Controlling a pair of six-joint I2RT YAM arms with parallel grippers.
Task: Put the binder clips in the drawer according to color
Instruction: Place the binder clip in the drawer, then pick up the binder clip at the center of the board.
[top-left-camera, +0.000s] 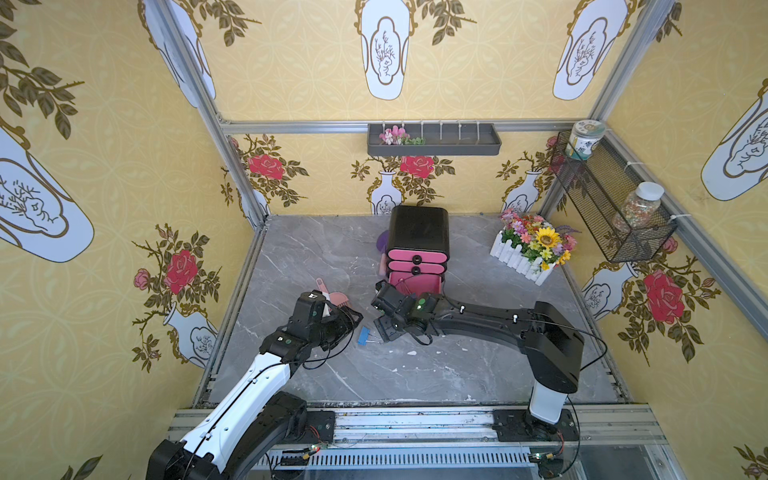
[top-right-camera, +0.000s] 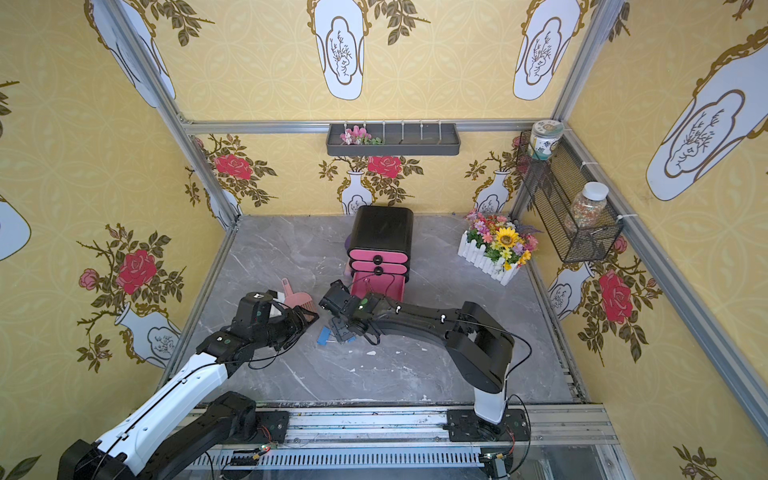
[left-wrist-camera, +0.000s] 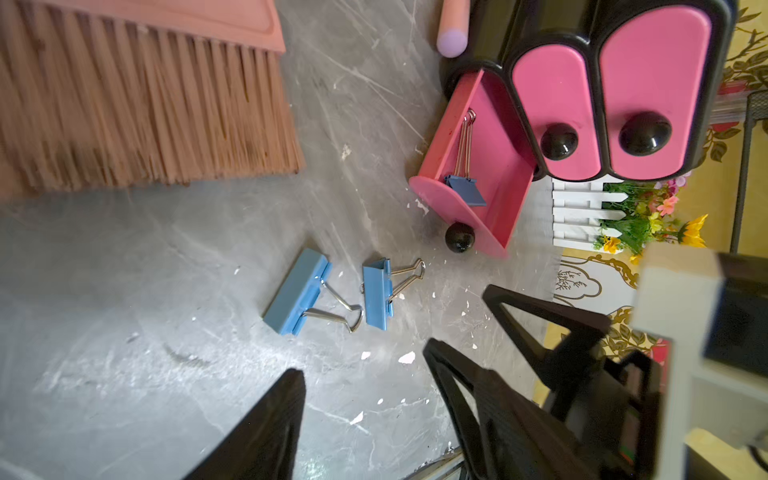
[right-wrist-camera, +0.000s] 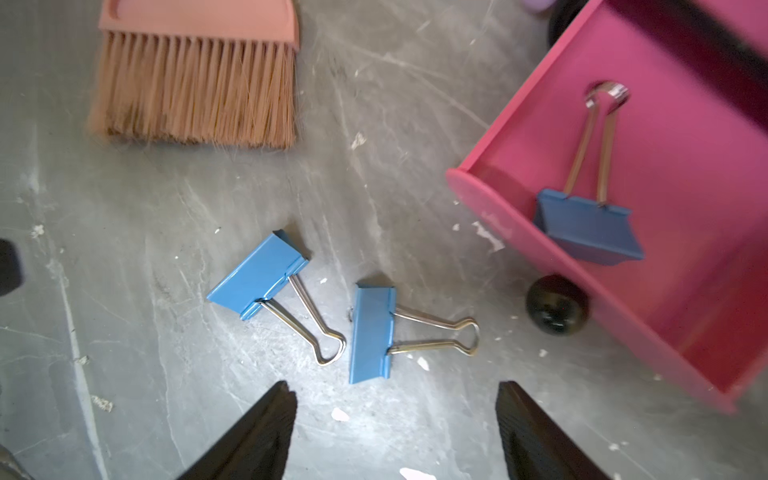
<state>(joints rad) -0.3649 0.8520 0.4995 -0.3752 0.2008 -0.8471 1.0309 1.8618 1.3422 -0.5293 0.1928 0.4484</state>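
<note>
Black and spread wide, my right pincer holds nothing, its fingers well apart above the grey marble desk. My left pincer is also parted and empty.

Just past my right fingertips, two light blue binder clips lie flat on the desk. The smaller blue clip is nearest, with its silver wire handles pointing toward the drawers. The wider blue clip lies next to it, and its handle loop ends just beside the smaller one's body; I cannot tell whether they touch. In a top view the wider clip lies between my two pincers, while the right one largely hides the smaller clip.

Beyond the clips, the pink bottom drawer is pulled out, its round black knob facing me. A darker blue clip rests inside against the front panel, handles aimed back at the black cabinet. Both upper drawers are shut.

A peach hand brush lies on the desk, bristles toward the clips. Farther back, a white-fenced flower box stands near the cabinet.
</note>
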